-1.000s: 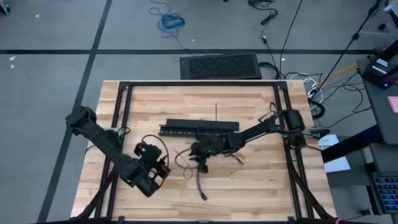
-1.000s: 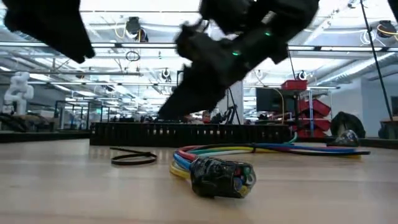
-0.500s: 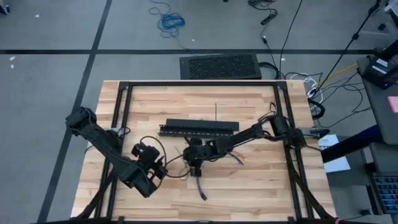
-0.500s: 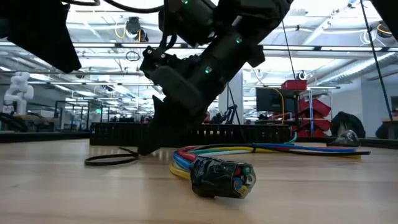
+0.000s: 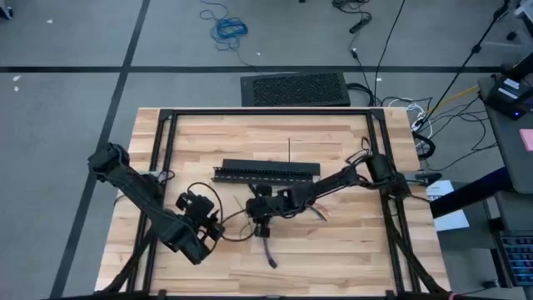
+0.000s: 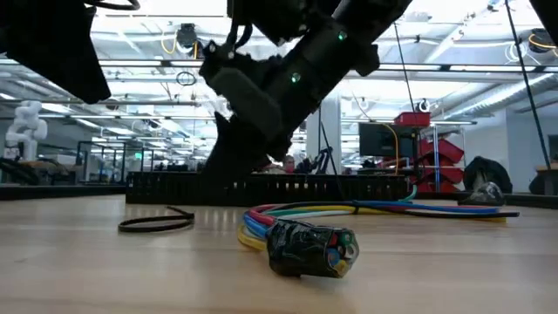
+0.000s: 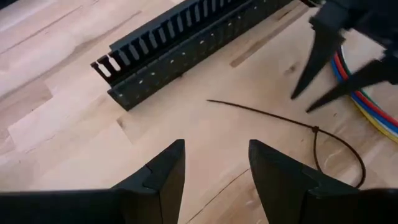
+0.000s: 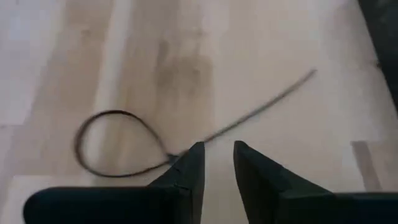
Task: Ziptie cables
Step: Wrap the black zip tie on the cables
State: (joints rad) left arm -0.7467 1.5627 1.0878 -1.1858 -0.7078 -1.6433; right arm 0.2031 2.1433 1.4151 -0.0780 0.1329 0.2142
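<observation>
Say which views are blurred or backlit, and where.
Right wrist view: soft all over, the looped ziptie and the table smeared. Low view: bright ceiling lights behind leave the right pincer a dark silhouette. Left wrist view: sharp on the black slotted bar.

Cables (image 6: 349, 210): multicoloured bundle (blue, green, yellow, red), laid flat on table (image 6: 105, 270), one end bound in black wrap, curving away toward far side. Ziptie (image 7: 311, 134): thin dark strip, closed into loop with straight tail, flat on table, just beside cables, apart from them.
</observation>
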